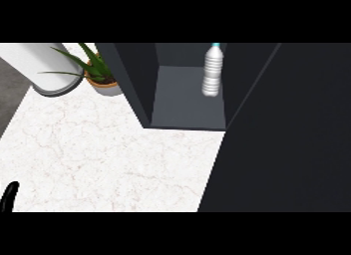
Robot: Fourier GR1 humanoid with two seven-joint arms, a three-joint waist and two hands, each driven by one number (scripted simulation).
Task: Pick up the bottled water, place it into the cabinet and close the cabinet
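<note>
I see my left hand [2, 195] resting at the lower left edge, fingers straight, holding nothing. The bottle [213, 69] stands inside the cabinet [189, 107].

Counter [112, 159]: white marble look with faint veins, smooth, under my arms.
Cabinet [186, 107]: dark grey panels, matt and even.
Bottled water [213, 69]: clear ribbed plastic, pale blue cap.
Plant pot [103, 84]: terracotta-coloured, dull.
Plant leaves [90, 62]: green, slightly shiny.
My left hand [2, 195]: black fingers, matt.
White cylinder [50, 64]: smooth, light grey.
</note>
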